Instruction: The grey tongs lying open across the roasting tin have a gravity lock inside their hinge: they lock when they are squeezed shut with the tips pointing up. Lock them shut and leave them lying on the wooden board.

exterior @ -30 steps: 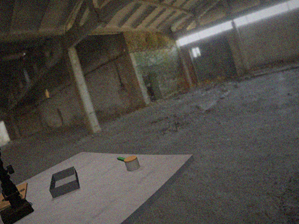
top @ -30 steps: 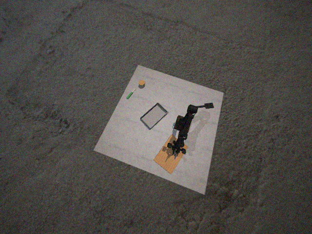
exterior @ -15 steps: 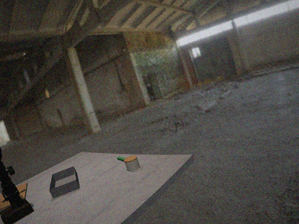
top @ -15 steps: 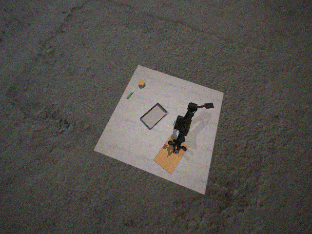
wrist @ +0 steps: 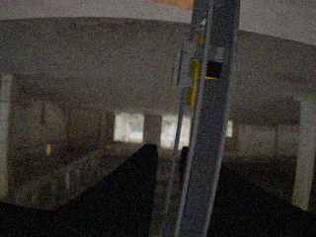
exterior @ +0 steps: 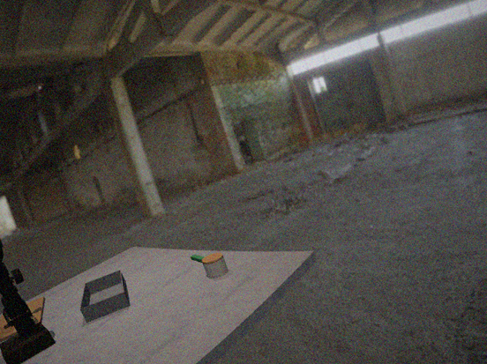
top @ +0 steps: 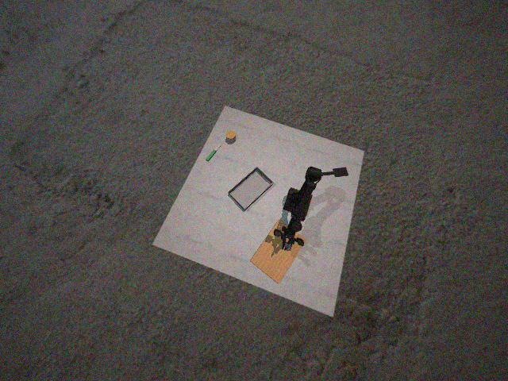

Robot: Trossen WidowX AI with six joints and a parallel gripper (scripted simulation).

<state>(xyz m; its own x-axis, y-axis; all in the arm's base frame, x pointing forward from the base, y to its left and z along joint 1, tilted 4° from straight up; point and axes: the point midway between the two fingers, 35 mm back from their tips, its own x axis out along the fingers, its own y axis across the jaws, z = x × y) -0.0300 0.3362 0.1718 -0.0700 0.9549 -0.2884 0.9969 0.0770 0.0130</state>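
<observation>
My gripper (top: 288,247) (wrist: 168,157) is shut on the grey tongs (wrist: 209,114) above the wooden board (top: 272,266) (exterior: 38,307). In the wrist view the tongs run from top to bottom between the black fingers, with their two arms close together and nearly parallel. Yellow parts (wrist: 193,74) show beside a small black opening in the wide arm. The tips cannot be made out, and the arm hides most of the tongs in the top and exterior views. The roasting tin (top: 236,202) (exterior: 107,308) stands apart from the board, with no tongs across it.
A black flat-ended tool (top: 340,171) lies by the arm's base. A pale grey thing (top: 284,216) shows partly beside the arm, at the board's end. A jar with an orange top (top: 230,136) (exterior: 215,266) and a green-handled tool (top: 211,155) (exterior: 196,258) are at the table's far side.
</observation>
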